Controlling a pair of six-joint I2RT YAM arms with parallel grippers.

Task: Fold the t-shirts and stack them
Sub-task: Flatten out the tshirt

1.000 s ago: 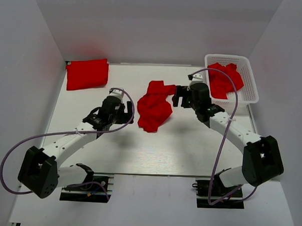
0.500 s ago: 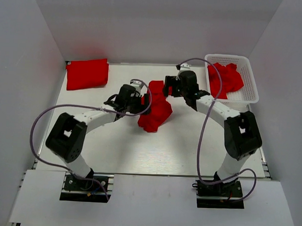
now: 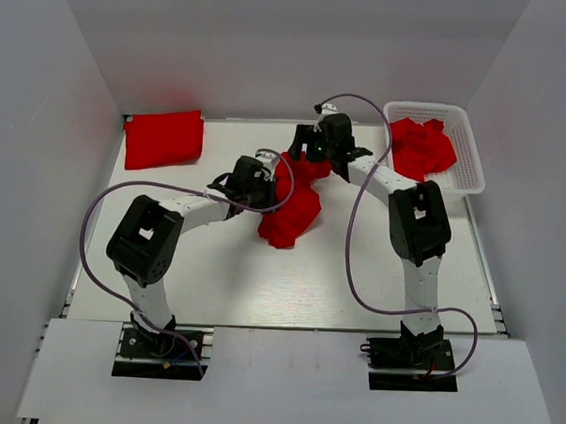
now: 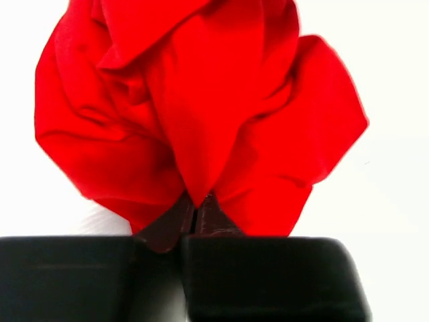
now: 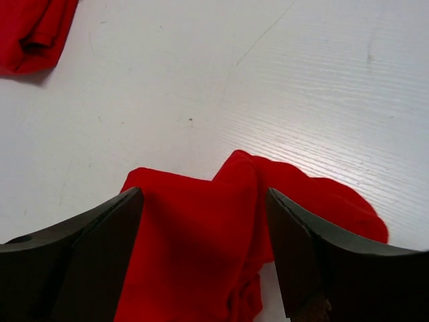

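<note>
A crumpled red t-shirt (image 3: pixel 291 210) lies in the middle of the table; the left wrist view shows it as a bunched heap (image 4: pixel 194 114). My left gripper (image 3: pixel 265 188) is at its left side, and its jaws (image 4: pixel 196 209) are shut on a pinched fold of the cloth. My right gripper (image 3: pixel 303 149) hangs over the shirt's far edge. It is open (image 5: pixel 204 196), its fingers standing either side of a flat red flap (image 5: pixel 194 248) without pressing it. A folded t-shirt (image 3: pixel 163 138) lies at the back left. More red t-shirts (image 3: pixel 422 148) fill the basket.
The white lattice basket (image 3: pixel 465 180) stands at the back right by the wall. The folded shirt's corner (image 5: pixel 30 30) shows at the top left of the right wrist view. White walls close in the table on three sides.
Both arms have reached in to the crumpled shirt. The left gripper went from open to shut on its cloth. The right gripper moved left over the shirt's far edge and narrowed slightly.
</note>
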